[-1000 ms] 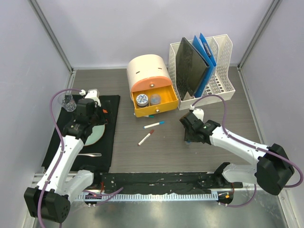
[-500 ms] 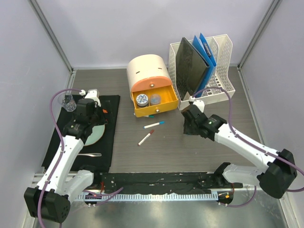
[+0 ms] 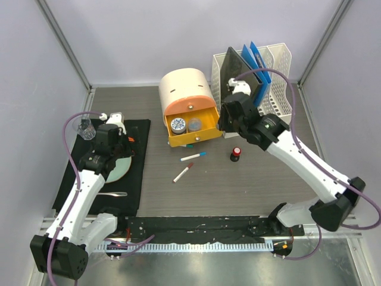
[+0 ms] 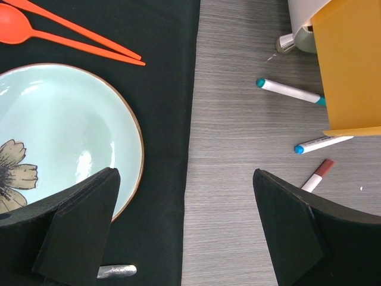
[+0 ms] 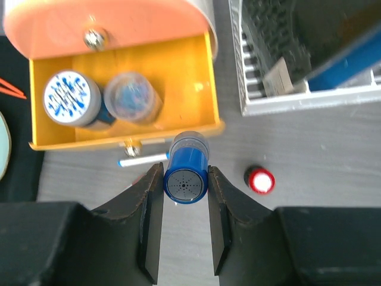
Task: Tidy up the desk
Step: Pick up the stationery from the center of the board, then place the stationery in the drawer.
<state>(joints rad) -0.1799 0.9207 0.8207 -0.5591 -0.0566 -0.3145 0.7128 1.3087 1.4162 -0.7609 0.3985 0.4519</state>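
The desk [image 3: 250, 185] is dark wood-grain laminate. My right gripper [image 3: 228, 121] hangs above it by the open yellow drawer [image 3: 191, 134] of the orange box. In the right wrist view the gripper [image 5: 185, 179] is shut on a blue cylinder [image 5: 186, 168], just in front of the drawer [image 5: 125, 65], which holds two round jars [image 5: 72, 98]. My left gripper [image 3: 114, 149] is open and empty over the black mat [image 3: 140, 173]. In the left wrist view it [image 4: 184, 182] straddles the mat's edge [image 4: 166, 119] beside a pale blue plate [image 4: 65, 131].
Two pens [image 3: 193, 156] and a red marker [image 3: 183, 173] lie in front of the drawer. A small red-capped object [image 3: 236, 154] stands on the desk. A white file rack [image 3: 280, 89] with folders stands at the back right. Orange utensils [image 4: 77, 33], a glass [image 3: 85, 128] and a spoon [image 3: 113, 193] are on the mat.
My right arm has lifted off the desk and swung back and left toward the drawer with the blue cylinder. The red-capped object now shows where it was. The left arm has not moved.
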